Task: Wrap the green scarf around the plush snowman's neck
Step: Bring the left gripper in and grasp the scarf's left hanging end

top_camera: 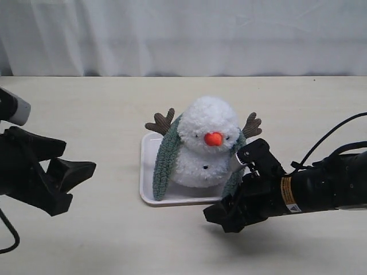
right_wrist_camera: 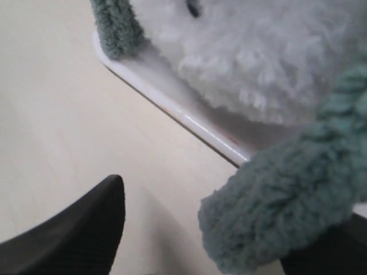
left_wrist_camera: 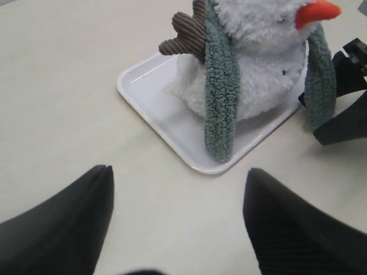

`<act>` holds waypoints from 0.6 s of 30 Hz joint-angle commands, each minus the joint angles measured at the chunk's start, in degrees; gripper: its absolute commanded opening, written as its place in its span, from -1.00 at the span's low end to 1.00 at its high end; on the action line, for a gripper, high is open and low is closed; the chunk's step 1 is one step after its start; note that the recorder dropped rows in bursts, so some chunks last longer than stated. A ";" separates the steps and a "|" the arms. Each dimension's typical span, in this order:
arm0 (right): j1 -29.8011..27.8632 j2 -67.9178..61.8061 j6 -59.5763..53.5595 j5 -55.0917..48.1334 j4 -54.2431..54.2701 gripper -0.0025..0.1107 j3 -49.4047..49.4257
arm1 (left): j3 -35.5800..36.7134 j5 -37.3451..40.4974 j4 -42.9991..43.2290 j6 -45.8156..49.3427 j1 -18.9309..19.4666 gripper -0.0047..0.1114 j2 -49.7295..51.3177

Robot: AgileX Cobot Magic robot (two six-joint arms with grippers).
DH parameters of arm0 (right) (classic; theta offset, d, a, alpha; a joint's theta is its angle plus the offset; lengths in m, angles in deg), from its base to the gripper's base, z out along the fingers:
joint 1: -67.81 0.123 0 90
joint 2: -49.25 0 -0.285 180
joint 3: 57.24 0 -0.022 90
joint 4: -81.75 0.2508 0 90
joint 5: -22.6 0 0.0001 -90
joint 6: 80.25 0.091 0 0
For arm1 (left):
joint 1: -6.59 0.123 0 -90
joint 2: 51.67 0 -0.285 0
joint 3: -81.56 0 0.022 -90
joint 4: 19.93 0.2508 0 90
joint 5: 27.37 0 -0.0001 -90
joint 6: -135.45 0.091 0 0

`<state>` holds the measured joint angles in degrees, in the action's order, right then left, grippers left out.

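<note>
Scarf (top_camera: 163,157) hangs down both sides of the snowman (top_camera: 206,134) on the tray (top_camera: 146,172). One end dangles between the wide-spread right fingers (right_wrist_camera: 86,235); the left fingers (left_wrist_camera: 69,217), also wide, wait well apart.

Plush snowman (top_camera: 207,143) upright; green scarf (top_camera: 164,158) draped behind neck, 2 ends hanging.
</note>
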<state>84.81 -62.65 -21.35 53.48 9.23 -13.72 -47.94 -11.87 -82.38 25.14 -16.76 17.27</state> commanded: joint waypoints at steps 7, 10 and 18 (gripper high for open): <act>-0.17 -0.02 -3.18 0.51 3.15 0.19 -0.28 | -7.28 9.41 -37.50 53.09 -0.05 0.15 29.82; -0.17 -0.02 -3.18 0.51 3.15 0.19 -0.28 | -12.00 8.81 -37.50 53.09 -0.05 0.15 36.31; -0.17 -0.02 -3.18 0.51 3.15 0.19 -0.28 | -20.22 14.02 -37.50 53.09 -0.05 0.15 45.32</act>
<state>84.81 -62.65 -23.88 53.76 12.29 -13.72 -66.99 1.53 -119.28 76.36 -16.76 60.77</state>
